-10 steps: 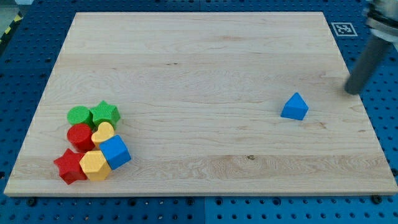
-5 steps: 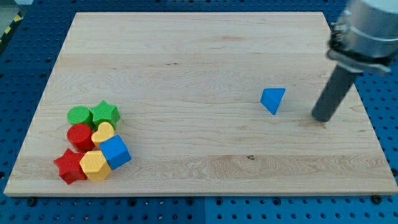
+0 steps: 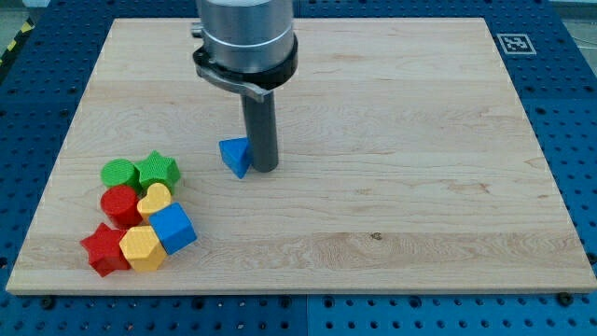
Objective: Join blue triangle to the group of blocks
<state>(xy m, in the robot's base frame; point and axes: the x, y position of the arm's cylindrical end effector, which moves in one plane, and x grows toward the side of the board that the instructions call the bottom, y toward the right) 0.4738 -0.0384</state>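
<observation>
The blue triangle (image 3: 236, 156) lies on the wooden board (image 3: 392, 112), left of centre. My tip (image 3: 265, 169) touches its right side. The group sits at the lower left, well apart from the triangle: a green cylinder (image 3: 118, 173), a green star (image 3: 158, 171), a red cylinder (image 3: 119, 203), a yellow heart (image 3: 155, 200), a blue cube (image 3: 173, 229), a yellow hexagon (image 3: 142, 247) and a red star (image 3: 104, 249).
The board rests on a blue pegboard table (image 3: 578, 140). A fiducial marker (image 3: 514, 43) lies beyond the board's top right corner. The arm's grey body (image 3: 246, 37) hangs over the board's top middle.
My tip has swept left across the board, pushing the blue triangle from the right side to left of centre, closer to the group. The group has not moved.
</observation>
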